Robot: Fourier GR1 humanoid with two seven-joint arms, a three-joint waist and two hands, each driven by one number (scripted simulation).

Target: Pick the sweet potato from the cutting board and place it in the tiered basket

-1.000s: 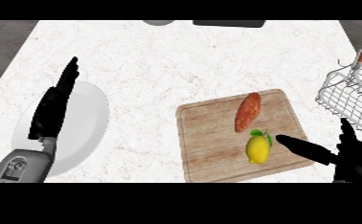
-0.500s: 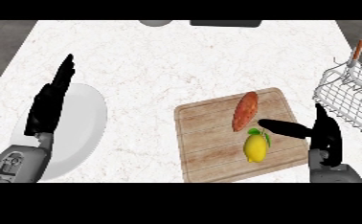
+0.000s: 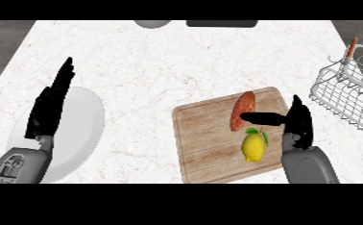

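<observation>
Now at the potato

Board [image 3: 212, 147] held the potato [image 3: 243, 109] above a lemon [image 3: 253, 145]. Since earlier, the right hand [image 3: 296, 118] had moved in, open, thumb touching the potato. Left hand [image 3: 51, 101] rested open over the plate [image 3: 81, 123]. No writing showed.

one sweet potato [image 3: 242, 109] and one lemon [image 3: 253, 145], both on the one wooden cutting board [image 3: 205, 142]. one white plate [image 3: 78, 132] at the left. one wire tiered basket [image 3: 342, 90] at the right edge. two robot hands: the left robot hand [image 3: 51, 105] and the right robot hand [image 3: 294, 120]. at the far edge of the one marble surface [image 3: 170, 60], one grey rounded thing [image 3: 151, 23] and one dark flat thing [image 3: 221, 23], both too cropped to name.
</observation>
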